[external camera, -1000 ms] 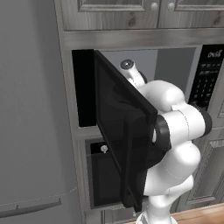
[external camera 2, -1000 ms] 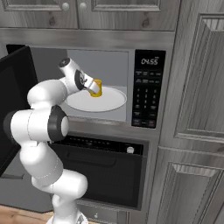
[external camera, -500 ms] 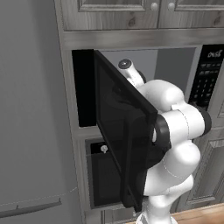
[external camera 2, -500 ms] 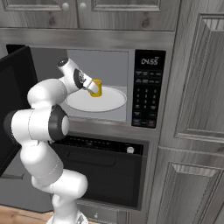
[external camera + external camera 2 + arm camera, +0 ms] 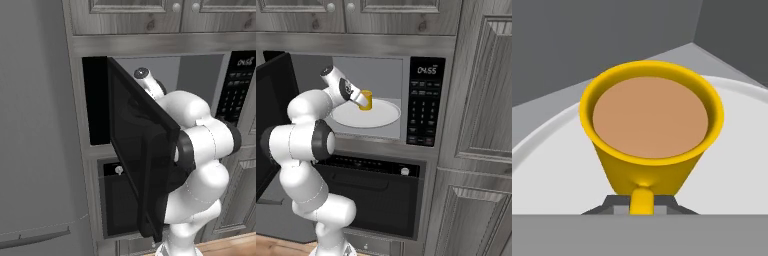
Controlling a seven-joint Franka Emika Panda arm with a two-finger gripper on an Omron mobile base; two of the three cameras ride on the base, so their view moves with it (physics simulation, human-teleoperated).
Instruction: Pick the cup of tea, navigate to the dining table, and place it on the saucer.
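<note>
The cup of tea (image 5: 366,99), a small yellow mug full of brown liquid, stands on the white round plate (image 5: 383,118) inside the open microwave. In the hand view the cup (image 5: 651,125) is right in front of me, its handle pointing back toward my hand. My gripper (image 5: 642,202) is shut on that handle, with the dark fingers on either side of it. From the right base view my gripper (image 5: 359,99) reaches into the microwave at the cup's left side. The dining table and the saucer are out of view.
The black microwave door (image 5: 142,150) hangs open to the left, close beside my arm. A keypad panel (image 5: 424,107) is right of the cavity, an oven (image 5: 371,195) lies below, and grey cabinets surround them. A grey fridge (image 5: 35,150) stands at the left.
The jaws have gone from open to shut on the cup's handle. The arm and the cup have hardly shifted.
</note>
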